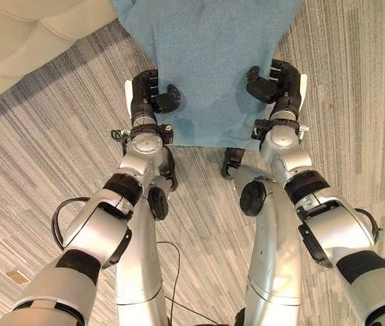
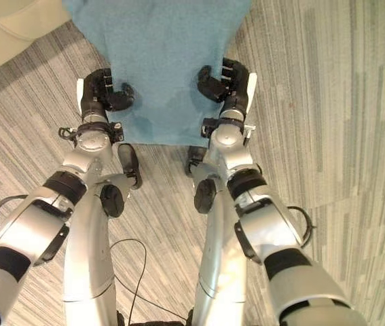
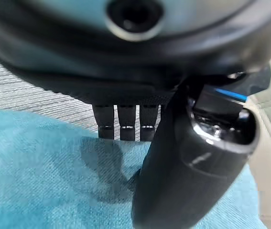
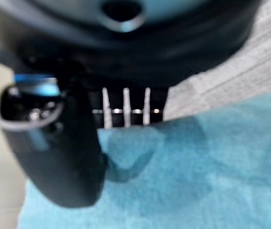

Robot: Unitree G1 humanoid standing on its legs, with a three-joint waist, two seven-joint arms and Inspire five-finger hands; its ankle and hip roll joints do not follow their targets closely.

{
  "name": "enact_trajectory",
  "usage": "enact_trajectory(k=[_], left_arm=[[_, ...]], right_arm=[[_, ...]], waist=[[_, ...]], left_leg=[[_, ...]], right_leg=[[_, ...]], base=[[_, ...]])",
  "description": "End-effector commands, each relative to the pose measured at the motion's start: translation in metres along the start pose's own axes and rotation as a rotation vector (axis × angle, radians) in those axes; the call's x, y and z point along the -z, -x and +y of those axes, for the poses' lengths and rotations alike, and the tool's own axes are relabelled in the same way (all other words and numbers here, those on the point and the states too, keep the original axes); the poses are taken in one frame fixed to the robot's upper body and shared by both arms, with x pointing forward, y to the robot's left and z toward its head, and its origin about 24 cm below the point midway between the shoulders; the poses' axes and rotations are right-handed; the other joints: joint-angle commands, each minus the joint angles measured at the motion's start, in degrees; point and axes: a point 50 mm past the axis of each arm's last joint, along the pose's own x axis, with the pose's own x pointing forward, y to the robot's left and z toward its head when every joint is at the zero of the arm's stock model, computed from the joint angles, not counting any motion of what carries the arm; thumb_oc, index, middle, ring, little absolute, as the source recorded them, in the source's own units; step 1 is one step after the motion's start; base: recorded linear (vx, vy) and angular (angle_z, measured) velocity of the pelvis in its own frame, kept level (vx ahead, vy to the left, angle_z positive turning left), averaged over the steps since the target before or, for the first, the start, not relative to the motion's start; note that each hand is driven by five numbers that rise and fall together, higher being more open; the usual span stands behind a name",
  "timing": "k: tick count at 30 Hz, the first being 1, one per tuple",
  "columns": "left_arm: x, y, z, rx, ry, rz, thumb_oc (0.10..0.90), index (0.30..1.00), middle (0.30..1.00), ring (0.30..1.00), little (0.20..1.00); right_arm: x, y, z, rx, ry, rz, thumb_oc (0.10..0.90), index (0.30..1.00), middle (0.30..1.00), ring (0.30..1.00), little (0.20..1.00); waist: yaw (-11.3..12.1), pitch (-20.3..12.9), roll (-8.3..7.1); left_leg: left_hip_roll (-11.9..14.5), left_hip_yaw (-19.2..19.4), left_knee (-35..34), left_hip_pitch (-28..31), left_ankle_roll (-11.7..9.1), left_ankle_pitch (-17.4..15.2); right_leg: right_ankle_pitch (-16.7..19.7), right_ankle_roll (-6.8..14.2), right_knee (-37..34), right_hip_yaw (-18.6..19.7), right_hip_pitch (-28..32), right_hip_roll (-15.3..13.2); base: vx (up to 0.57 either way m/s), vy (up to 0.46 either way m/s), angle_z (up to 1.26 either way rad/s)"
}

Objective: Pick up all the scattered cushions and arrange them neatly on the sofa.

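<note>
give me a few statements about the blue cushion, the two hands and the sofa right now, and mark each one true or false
1. Both hands grip the blue cushion at its side edges. True: the left hand and the right hand each curl round an edge.
2. The cushion is red. False: it is blue.
3. The cream sofa lies to the robot's left of the cushion. True.
4. The right hand hangs idle, away from the cushion. False: its thumb presses on the blue fabric.
5. The floor is bare wood planks. False: it is grey striped carpet.
</note>
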Motion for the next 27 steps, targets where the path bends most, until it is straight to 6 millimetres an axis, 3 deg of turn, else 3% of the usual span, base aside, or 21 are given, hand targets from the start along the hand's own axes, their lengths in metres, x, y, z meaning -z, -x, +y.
enact_trajectory(k=[1,6,13,16,18,20,21,26,27], left_arm=[[-0.025,0.017,-0.039,0.173,0.134,-0.146,0.400,0.300,0.300,0.300,0.300],[-0.024,0.019,-0.028,0.156,0.146,-0.170,0.400,0.300,0.300,0.300,0.300],[-0.015,0.036,-0.029,0.188,0.212,-0.194,0.400,0.300,0.300,0.300,0.300],[-0.013,0.049,-0.029,0.226,0.209,-0.242,0.400,0.300,0.300,0.300,0.300],[-0.010,0.053,-0.027,0.234,0.200,-0.247,0.400,0.300,0.300,0.300,0.300],[-0.001,0.064,-0.021,0.258,0.183,-0.263,0.400,0.300,0.300,0.300,0.300],[0.000,0.064,-0.021,0.258,0.183,-0.262,0.400,0.300,0.300,0.300,0.300],[0.033,0.101,-0.003,0.321,0.158,-0.245,0.400,0.300,0.300,0.300,0.300],[0.034,0.102,-0.003,0.322,0.158,-0.243,0.400,0.300,0.300,0.300,0.300]], right_arm=[[-0.044,0.032,0.066,-0.261,-0.176,-0.221,0.400,0.300,0.300,0.300,0.300],[-0.043,0.034,0.059,-0.259,-0.149,-0.253,0.400,0.300,0.300,0.300,0.300],[-0.032,0.043,0.047,-0.252,-0.149,-0.277,0.400,0.300,0.300,0.300,0.300],[-0.018,0.051,0.032,-0.247,-0.144,-0.284,0.400,0.300,0.300,0.300,0.300],[-0.012,0.054,0.027,-0.247,-0.136,-0.280,0.400,0.300,0.300,0.300,0.300],[0.009,0.066,0.014,-0.252,-0.117,-0.250,0.400,0.300,0.300,0.300,0.300],[0.009,0.066,0.013,-0.252,-0.117,-0.250,0.400,0.300,0.300,0.300,0.300],[0.059,0.109,-0.023,-0.302,-0.014,-0.169,0.400,0.300,0.300,0.300,0.300],[0.059,0.110,-0.023,-0.301,-0.013,-0.167,0.400,0.300,0.300,0.300,0.300]], waist=[[-0.5,-2.3,1.58],[-0.5,-2.9,1.67],[-0.4,-7.9,2.74],[-0.5,-9.4,2.78],[-0.6,-9.6,2.74],[-0.4,-10.9,2.58],[-0.4,-10.9,2.57],[0.7,-14.9,1.97],[0.7,-14.7,1.98]], left_leg=[[-2.1,-5.0,-2.2,-0.8,-0.5,-0.6],[-2.3,-5.4,-3.2,-0.8,-0.8,0.2],[-3.7,-4.5,-13.2,1.9,-1.9,4.0],[-3.8,-4.4,-21.7,10.2,-2.1,5.9],[-3.8,-4.5,-23.7,12.5,-2.2,6.3],[-3.6,-4.8,-29.3,20.3,-2.6,7.4],[-3.6,-4.8,-29.4,20.4,-2.6,7.4],[-3.5,-6.2,-41.7,41.4,-4.0,9.3],[-3.5,-6.3,-41.9,41.8,-4.0,9.4]], right_leg=[[-4.2,6.2,1.0,1.9,3.7,1.8],[-2.8,6.3,-0.3,1.6,4.1,2.1],[-0.4,7.3,-9.8,-0.8,8.0,2.8],[0.7,8.4,-16.6,-2.2,15.7,2.9],[0.9,8.6,-18.2,-2.5,17.9,2.9],[1.4,9.0,-22.9,-3.3,25.3,2.2],[1.5,9.0,-23.0,-3.3,25.5,2.2],[1.5,9.5,-34.2,-6.5,45.4,1.2],[1.5,9.5,-34.4,-6.5,45.9,1.2]], base=[[-0.02,-0.001,-0.08],[-0.03,-0.017,-0.04],[-0.07,-0.009,0.06],[-0.09,-0.009,0.07],[-0.04,-0.018,0.06],[-0.06,-0.032,0.15],[-0.03,-0.055,0.14],[0.07,-0.086,0.14],[0.12,-0.084,0.18]])
